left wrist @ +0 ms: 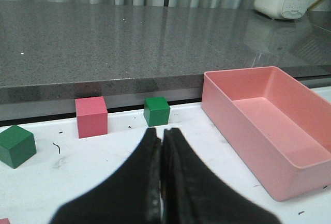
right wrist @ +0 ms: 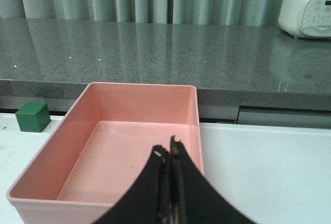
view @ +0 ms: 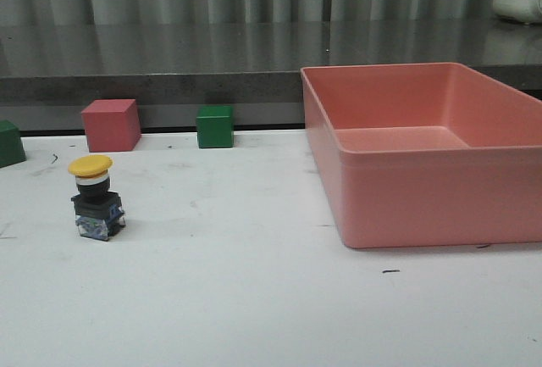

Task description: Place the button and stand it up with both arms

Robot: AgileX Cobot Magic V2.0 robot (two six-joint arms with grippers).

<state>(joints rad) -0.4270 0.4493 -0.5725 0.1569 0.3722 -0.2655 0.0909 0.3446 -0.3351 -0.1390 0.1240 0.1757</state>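
Observation:
The button (view: pixel 96 197) stands upright on the white table at the left in the front view, yellow mushroom cap on top, silver collar under it, black base with a clear bottom. No arm shows in the front view. In the left wrist view my left gripper (left wrist: pixel 161 131) is shut with nothing between its fingers, above bare table; the button is out of that view. In the right wrist view my right gripper (right wrist: pixel 168 146) is shut and empty, over the pink bin (right wrist: pixel 77 193).
A large pink bin (view: pixel 406 206) fills the table's right side. Along the back edge stand a pink cube (view: pixel 111 125) and a green cube (view: pixel 214 126); another green cube (view: pixel 10 142) sits at far left. A grey counter (view: pixel 169 62) runs behind.

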